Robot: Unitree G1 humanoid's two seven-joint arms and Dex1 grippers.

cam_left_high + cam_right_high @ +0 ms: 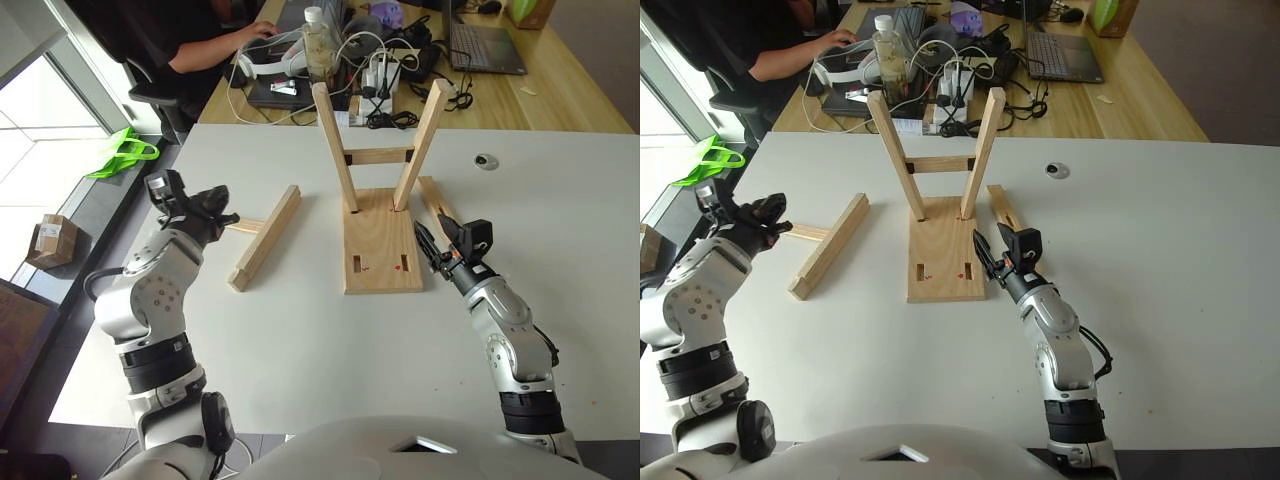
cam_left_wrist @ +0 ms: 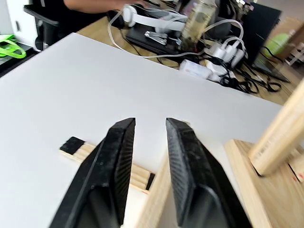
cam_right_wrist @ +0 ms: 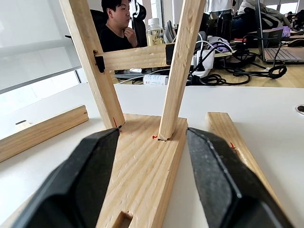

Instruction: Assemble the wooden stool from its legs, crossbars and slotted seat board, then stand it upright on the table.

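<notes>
**Left gripper** (image 1: 225,210): at the bench's (image 1: 560,260) left edge. Its fingers (image 2: 116,161) are slightly parted with nothing between them.

**Stub crossbar** (image 1: 247,226): flat on the bench just under and beyond those fingertips. It runs rightward into the loose leg.

**Loose leg** (image 1: 265,238): lies flat, its long axis running diagonally away from you and leaning right. Your left arm is much the nearer one.

**Seat board** (image 1: 380,262): flat at centre. Two legs (image 1: 336,150) stand in its far slots, joined by a crossbar (image 1: 380,155). The near slots (image 1: 357,263) are vacant.

**Second loose leg** (image 1: 436,205): flat beside the board's right edge.

**Right gripper** (image 1: 432,240): low at the board's near right corner, with its fingers (image 3: 90,175) partly open and empty. The second leg lies just ahead of them.
</notes>
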